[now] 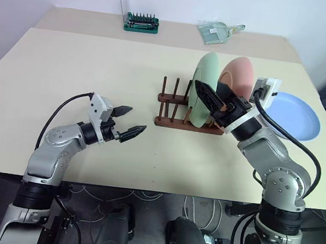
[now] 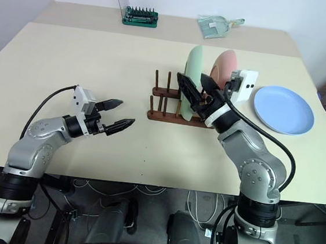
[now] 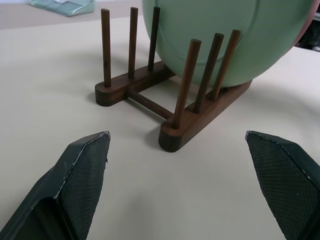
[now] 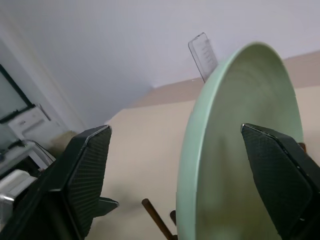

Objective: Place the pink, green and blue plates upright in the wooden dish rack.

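Beige tabletop [image 1: 69, 71] against a pale wall carries everything. Right gripper [image 1: 212, 95] has its two black fingers spread wide on either side of the mint green round plate [image 1: 206, 74], and from the wrist view they seem to stand clear of its rim, though contact is hard to rule out. That plate stands upright between the pegs of the small dark brown wooden dish rack [image 1: 173, 108], with the salmon pink round plate [image 1: 241, 75] upright just to the right of it in the same rack. Light blue round plate [image 1: 295, 115] lies flat on the table, just beside the rack on the robot's right. Left gripper [image 1: 129, 122] hovers over the table, well apart from the rack, fingers spread and holding nothing. Near the far edge sit a green case of screwdriver bits [image 1: 141, 22] and a clear plastic dustpan [image 1: 214, 31].
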You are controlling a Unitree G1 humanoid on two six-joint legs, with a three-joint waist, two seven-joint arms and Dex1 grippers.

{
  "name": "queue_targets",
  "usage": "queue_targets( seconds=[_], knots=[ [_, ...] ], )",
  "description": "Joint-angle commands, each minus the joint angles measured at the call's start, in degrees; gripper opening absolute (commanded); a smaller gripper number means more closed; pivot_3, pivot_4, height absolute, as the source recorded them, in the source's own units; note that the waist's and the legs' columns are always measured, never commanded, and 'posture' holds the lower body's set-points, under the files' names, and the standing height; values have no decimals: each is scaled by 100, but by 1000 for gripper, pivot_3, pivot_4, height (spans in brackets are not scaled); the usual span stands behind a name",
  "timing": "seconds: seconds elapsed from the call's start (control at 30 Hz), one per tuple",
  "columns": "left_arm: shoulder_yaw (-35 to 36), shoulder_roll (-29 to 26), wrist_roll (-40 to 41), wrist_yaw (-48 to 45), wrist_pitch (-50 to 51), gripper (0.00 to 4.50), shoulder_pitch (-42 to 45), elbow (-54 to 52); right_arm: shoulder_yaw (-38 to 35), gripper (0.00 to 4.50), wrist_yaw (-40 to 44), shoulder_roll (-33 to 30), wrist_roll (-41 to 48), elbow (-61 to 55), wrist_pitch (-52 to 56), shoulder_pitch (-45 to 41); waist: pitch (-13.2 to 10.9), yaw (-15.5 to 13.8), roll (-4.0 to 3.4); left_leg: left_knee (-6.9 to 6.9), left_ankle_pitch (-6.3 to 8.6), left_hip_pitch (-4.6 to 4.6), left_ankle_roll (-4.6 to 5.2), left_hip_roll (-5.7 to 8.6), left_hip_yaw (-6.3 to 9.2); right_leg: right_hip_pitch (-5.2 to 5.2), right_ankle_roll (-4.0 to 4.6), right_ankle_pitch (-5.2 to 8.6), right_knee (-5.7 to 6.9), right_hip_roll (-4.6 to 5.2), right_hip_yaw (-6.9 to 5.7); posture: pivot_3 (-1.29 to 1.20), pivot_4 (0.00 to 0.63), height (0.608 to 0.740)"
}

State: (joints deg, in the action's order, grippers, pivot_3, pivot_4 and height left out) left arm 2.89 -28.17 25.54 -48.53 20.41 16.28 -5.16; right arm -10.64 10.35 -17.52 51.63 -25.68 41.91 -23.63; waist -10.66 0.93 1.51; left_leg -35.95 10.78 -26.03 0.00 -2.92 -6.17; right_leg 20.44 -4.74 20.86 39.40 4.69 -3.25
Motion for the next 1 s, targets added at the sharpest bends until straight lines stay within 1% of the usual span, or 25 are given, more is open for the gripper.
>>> queue_targets(
  seconds=[0.03, 0.1, 0.23, 0.27, 0.4, 0.47, 0.57, 0.63, 0.7, 0.73, 0.8, 0.87, 1.0],
  knots=[
    [13, 5, 30, -45, -109, 4500, -20, -148, 1, 4245, 224, -546, -299, -421, -66, -256, -1, -4, -2, 0, 0, 0, 0, 0, 0, 0, 0, 0, 0, 1, 0, 0, 150, 732],
    [12, 5, 30, -56, -111, 4500, -26, -143, 53, 4245, 368, -883, -437, -538, -69, -315, -1, -2, -2, -1, 1, 0, 1, 0, -1, 0, 0, 0, -1, 1, 0, 0, 150, 732],
    [1, 20, 23, -66, -116, 4500, -10, -125, 70, 4245, 582, -1347, -652, -661, -71, -375, -1, -1, -2, 1, 3, 0, 5, -1, 0, 0, 0, 0, -3, 0, 0, 0, 150, 732],
    [0, 25, 24, -78, -130, 4500, -4, -123, 44, 4245, 714, -1566, -773, -736, -115, -388, -1, -3, -2, 1, 3, 0, 5, -1, 0, 0, 0, 0, -3, 1, 0, 0, 150, 732],
    [-2, 44, 70, -149, -126, 4500, 22, -124, -503, 4245, 1045, -2177, -445, -917, -33, -525, -3, -15, -5, -1, 4, 0, 6, 0, -1, -2, 0, 0, -6, 3, -1, 0, 150, 732],
    [-18, 46, 46, -175, -134, 4500, 30, -115, -897, 4245, 1269, -2512, -327, -874, -42, -473, -3, -18, -5, 0, 4, -1, 7, 0, 0, -3, 0, 0, -9, 2, -1, 0, 150, 732],
    [-87, 30, -14, -263, -201, 4500, 58, -123, -1321, 4245, 1462, -3069, -880, -448, -192, -126, -2, -32, -3, -1, 12, -1, 21, 1, -1, -9, 0, 0, -16, 4, -2, 0, 150, 732],
    [-206, -28, 1, -435, -159, 4500, 71, -155, -1671, 4245, 1771, -3545, -1404, 113, -351, 416, 0, -50, 0, -4, 12, -1, 21, 2, 0, -12, 0, 0, -19, 5, -3, 0, 150, 732],
    [-316, -84, 3, -596, -159, 4500, 76, -175, -1602, 4245, 2118, -4003, -2099, 534, -705, 1105, 1, -68, -2, -7, 11, -1, 18, 5, -2, -17, -1, 0, -26, 7, -5, 0, 150, 732],
    [-362, -96, -13, -657, -189, 4500, 89, -174, -1427, 4245, 2236, -4188, -2454, 729, -927, 1412, 1, -49, -2, -6, 10, -1, 17, 8, -4, -18, -2, 0, -28, 9, -5, 0, 150, 732],
    [-436, -113, -44, -753, -244, 4500, 120, -172, -1109, 4245, 2360, -4397, -3002, 1093, -1270, 1756, 9, -13, -19, -6, 7, -1, 12, 6, -6, -15, -2, 0, -28, 7, -3, 0, 150, 732],
    [-542, -115, -89, -866, -326, 4500, 185, -150, -684, 4245, 2331, -4344, -3452, 1696, -1620, 1690, 10, 48, -25, -4, 6, 11, 11, 1, -11, -16, -2, 0, -21, 0, 1, 0, 150, 732],
    [-746, -100, -181, -1025, -450, 4500, 256, -211, 222, 4245, 2129, -4098, -4412, 3220, -2272, 1117, 11, 95, -34, -2, 3, 44, 5, -1, -18, -30, -1, 0, -6, -5, 10, 0, 150, 732]
  ],
)
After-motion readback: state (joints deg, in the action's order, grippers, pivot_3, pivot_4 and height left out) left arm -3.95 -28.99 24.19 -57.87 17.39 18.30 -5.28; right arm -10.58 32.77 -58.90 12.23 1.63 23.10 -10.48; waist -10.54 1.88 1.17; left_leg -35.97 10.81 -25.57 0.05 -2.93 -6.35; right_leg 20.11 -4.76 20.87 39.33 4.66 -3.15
